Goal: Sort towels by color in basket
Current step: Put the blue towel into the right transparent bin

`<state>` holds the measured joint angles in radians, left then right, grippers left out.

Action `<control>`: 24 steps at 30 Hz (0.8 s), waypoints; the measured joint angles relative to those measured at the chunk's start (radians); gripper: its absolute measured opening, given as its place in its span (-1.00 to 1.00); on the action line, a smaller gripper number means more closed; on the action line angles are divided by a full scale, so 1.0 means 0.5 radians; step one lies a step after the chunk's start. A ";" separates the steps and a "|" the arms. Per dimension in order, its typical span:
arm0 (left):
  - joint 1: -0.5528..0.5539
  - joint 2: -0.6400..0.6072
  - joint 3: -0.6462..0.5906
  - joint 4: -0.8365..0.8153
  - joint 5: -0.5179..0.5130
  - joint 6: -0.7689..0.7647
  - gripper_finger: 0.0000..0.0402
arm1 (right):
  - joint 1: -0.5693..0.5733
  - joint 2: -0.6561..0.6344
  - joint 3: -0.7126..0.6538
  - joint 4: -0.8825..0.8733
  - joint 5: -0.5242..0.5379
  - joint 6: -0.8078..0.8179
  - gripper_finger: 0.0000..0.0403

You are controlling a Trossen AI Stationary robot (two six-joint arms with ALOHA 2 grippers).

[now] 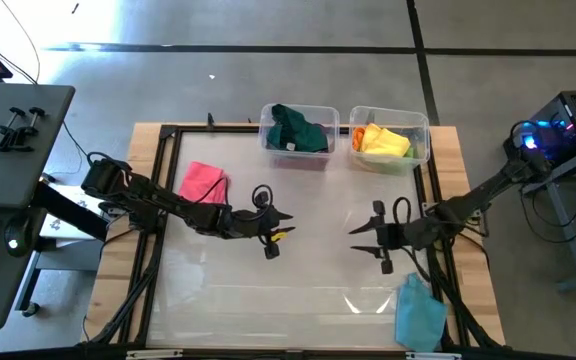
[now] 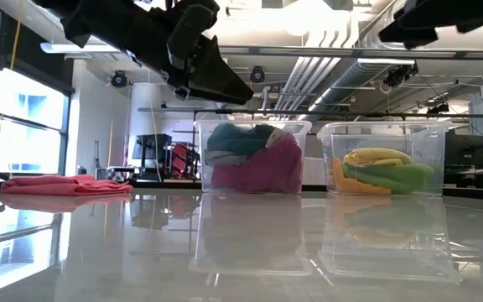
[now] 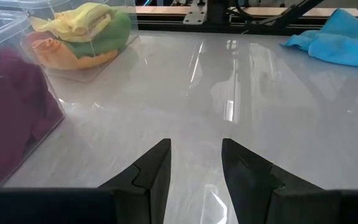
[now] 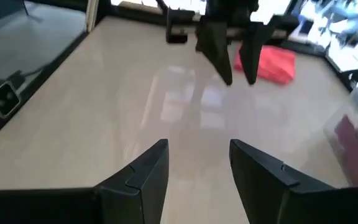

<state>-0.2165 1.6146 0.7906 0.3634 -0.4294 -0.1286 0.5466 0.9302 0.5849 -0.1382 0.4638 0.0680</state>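
Both grippers hover over the middle of the surface (image 1: 298, 290), facing each other, the left gripper (image 1: 286, 215) and right gripper (image 1: 356, 228) each with fingers spread and empty. A pink towel (image 1: 203, 182) lies beside the left arm, a light blue towel (image 1: 418, 312) near the right. The left bin (image 1: 298, 130) holds dark green and magenta cloths; the right bin (image 1: 389, 138) holds yellow, orange and light green.

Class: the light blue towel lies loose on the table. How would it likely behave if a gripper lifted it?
The light blue towel lies crumpled in soft folds, so it would probably droop limply. It looks thin, so likely light. On the glossy table it might slide when pushed.
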 joint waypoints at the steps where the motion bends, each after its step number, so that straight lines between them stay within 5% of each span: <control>1: 0.000 0.000 0.000 0.000 0.000 0.000 -0.35 | 0.015 0.000 0.043 -0.087 0.000 0.031 -0.16; 15: 0.000 0.000 0.000 0.000 0.000 -0.034 -0.35 | 0.234 0.000 0.330 -0.720 -0.029 0.568 0.02; 24: 0.000 0.000 0.000 0.002 -0.002 -0.035 -0.35 | 0.318 0.000 0.374 -0.982 -0.259 0.842 0.12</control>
<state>-0.2165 1.6146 0.7906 0.3645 -0.4301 -0.1459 0.7055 0.9302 0.7719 -0.6292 0.3344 0.4890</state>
